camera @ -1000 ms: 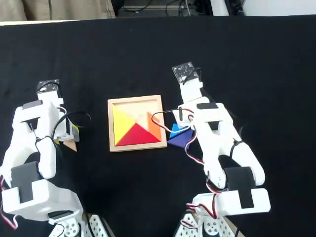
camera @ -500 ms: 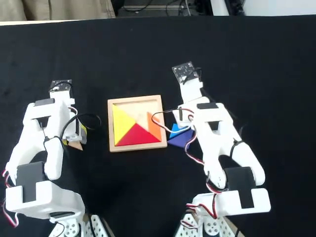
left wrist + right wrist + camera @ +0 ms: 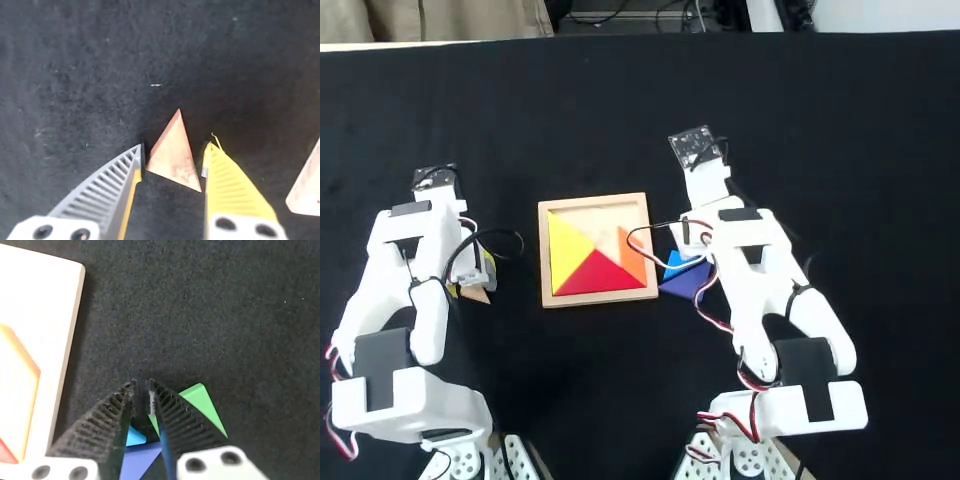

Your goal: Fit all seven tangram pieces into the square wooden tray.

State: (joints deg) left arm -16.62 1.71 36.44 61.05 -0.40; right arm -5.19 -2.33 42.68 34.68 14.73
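Shift logged: left arm (image 3: 405, 260) has swung toward the tray (image 3: 595, 297) over the last second, then settled. The left pincer (image 3: 173, 149) straddles the tan triangle (image 3: 172, 165), gap narrow, tips just beside its edges; the piece lies flat, left of the tray. Judgement: grasp lined up, pick not yet made. Right pincer (image 3: 141, 385) is unmoved, nearly closed on nothing, above the green piece (image 3: 202, 402) and blue pieces (image 3: 137, 457) at the tray's right edge. The tabletop (image 3: 840, 120) is black cloth; beige fabric (image 3: 430, 18) and cables (image 3: 620, 15) run along the upper edge.
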